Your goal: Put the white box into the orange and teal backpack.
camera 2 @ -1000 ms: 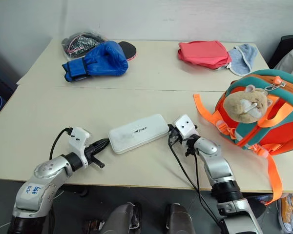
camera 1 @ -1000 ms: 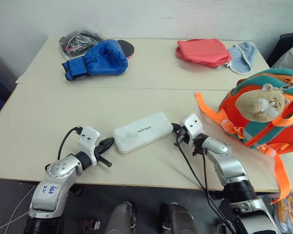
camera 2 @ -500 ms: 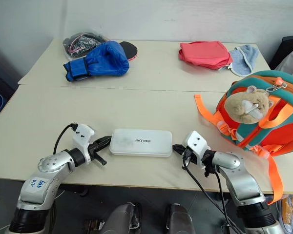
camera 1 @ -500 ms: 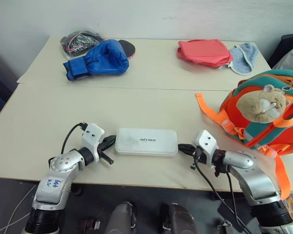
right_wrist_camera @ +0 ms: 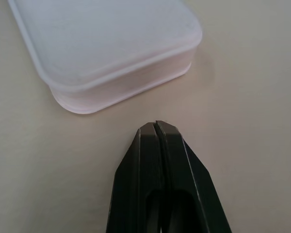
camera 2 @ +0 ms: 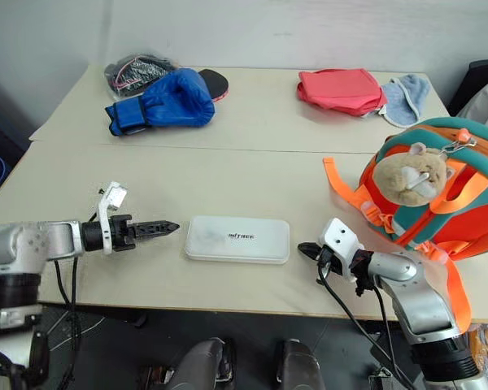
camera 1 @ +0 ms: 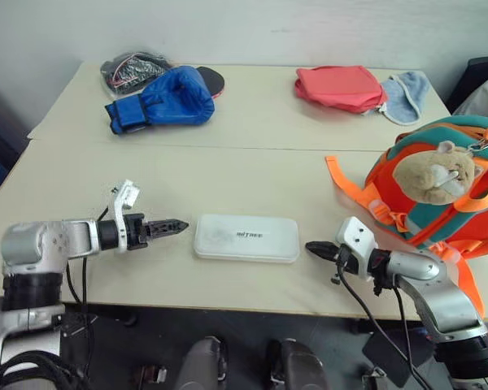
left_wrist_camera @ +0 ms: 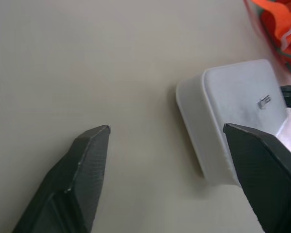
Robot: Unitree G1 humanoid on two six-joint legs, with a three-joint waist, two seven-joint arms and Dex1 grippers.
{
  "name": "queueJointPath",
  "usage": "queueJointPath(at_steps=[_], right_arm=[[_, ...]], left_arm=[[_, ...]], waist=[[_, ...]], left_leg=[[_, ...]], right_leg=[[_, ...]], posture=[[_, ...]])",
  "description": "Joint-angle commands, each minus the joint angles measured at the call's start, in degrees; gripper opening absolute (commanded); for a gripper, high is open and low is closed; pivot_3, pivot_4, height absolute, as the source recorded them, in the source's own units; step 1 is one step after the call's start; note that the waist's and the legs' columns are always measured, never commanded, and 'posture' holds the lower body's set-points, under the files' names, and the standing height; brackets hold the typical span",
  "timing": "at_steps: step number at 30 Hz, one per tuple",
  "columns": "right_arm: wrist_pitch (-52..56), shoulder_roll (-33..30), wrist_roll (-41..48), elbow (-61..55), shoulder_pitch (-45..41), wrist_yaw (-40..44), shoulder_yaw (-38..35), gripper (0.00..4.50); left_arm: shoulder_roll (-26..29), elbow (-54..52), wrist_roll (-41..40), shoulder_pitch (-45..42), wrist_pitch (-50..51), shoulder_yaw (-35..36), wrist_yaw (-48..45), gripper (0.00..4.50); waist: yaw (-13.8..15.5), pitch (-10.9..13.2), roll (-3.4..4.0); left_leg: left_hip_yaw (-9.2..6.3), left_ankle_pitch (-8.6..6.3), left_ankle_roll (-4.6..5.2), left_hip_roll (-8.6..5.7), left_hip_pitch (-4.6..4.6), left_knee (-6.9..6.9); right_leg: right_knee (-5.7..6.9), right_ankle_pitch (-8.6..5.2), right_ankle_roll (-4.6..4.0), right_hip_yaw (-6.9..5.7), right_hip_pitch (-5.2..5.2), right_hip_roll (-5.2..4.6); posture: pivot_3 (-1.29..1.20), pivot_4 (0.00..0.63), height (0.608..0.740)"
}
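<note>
- Head views: the white box [camera 1: 246, 238] is lying flat on the desk [camera 1: 228, 175], lettering up, between the two arms. The left claw [camera 1: 176, 225] is pointing at one short end, just beside it and not touching. The right claw [camera 1: 312, 247] is sitting near the other end. The orange and teal backpack [camera 1: 439, 191] is standing at the desk's right edge, well apart from the box, with a plush toy [camera 1: 433, 173] on its front.
- Left wrist view: this claw's fingers [left_wrist_camera: 82, 165] are standing wide apart, one on bare desk and the other in front of the box's corner; nothing is being gripped.
- Right wrist view: these fingers [right_wrist_camera: 157, 160] are pressed together, their tips just short of the box's rounded end.
- Judgement: the pick-up is looking like the step in hand. The next move is calling for closing on the box, then carrying it to the backpack's opening, which I cannot make out.
</note>
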Motion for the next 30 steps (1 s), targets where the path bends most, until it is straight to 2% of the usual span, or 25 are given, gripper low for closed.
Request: queueJointPath(at_steps=[1,5,9,13,18,22,30], right_arm=[[-1.0,-0.4,0.3,-0.5,-0.6,0.3,-0.4,0.0],[-2.2,0.9,-1.0,1.4,-3.2,1.2,2.7,0.0],[-2.9,3.1,-1.8,4.8,-6.5,1.0,4.5,0.0],[-4.8,4.0,-2.5,7.8,-8.2,1.8,5.5,0.0],[-6.9,4.1,-3.1,10.6,-9.1,2.8,6.0,0.0],[-7.6,3.3,-2.6,10.7,-8.4,3.9,5.5,0.0],[-7.0,2.6,0.1,7.2,-3.8,3.7,1.7,0.0]], left_arm=[[0.3,4.0,-2.4,-4.0,9.7,-3.7,-2.1,4.48],[-6.0,13.5,-0.8,-10.9,11.0,-6.0,0.6,4.48],[-11.2,18.4,2.0,-13.0,10.8,-3.3,4.6,4.48],[-13.7,19.9,0.9,-13.8,11.5,-1.9,5.6,4.48],[-14.2,19.3,-3.1,-14.3,11.5,-2.3,4.4,4.48],[-14.2,14.8,-4.3,-13.5,11.4,-1.5,4.2,3.64],[-14.8,6.1,-6.7,-9.8,11.3,-1.3,2.2,1.34]], waist=[[0.1,0.0,-0.03],[0.4,0.0,-0.09],[0.2,0.0,-0.12],[0.3,0.0,-0.14],[0.3,0.0,-0.16],[0.1,0.0,-0.18],[0.2,0.0,-0.19]], left_leg=[[0.0,0.0,0.0,-0.01,-0.01,0.01],[-0.01,0.01,0.01,-0.04,-0.04,0.09],[0.01,0.02,0.0,-0.05,-0.02,0.14],[0.0,0.04,0.0,-0.06,0.01,0.17],[-0.01,0.03,0.0,-0.07,0.0,0.23],[-0.01,0.03,-0.01,-0.06,-0.01,0.21],[-0.02,0.03,-0.02,-0.06,-0.02,0.2]], right_leg=[[0.0,0.0,0.0,0.0,0.0,0.0],[0.03,0.0,0.0,0.03,0.0,0.0],[0.08,0.0,0.0,0.06,0.02,-0.01],[0.13,0.0,0.0,0.05,0.05,-0.01],[0.13,0.0,0.01,0.06,0.08,-0.03],[0.12,0.0,0.01,0.05,0.05,-0.02],[0.09,0.0,0.01,0.05,0.06,-0.02]], posture=[[0.0,0.15,0.74],[0.0,0.15,0.74],[0.0,0.15,0.74],[0.0,0.15,0.74],[0.0,0.15,0.74],[0.0,0.15,0.74],[0.0,0.15,0.74]])
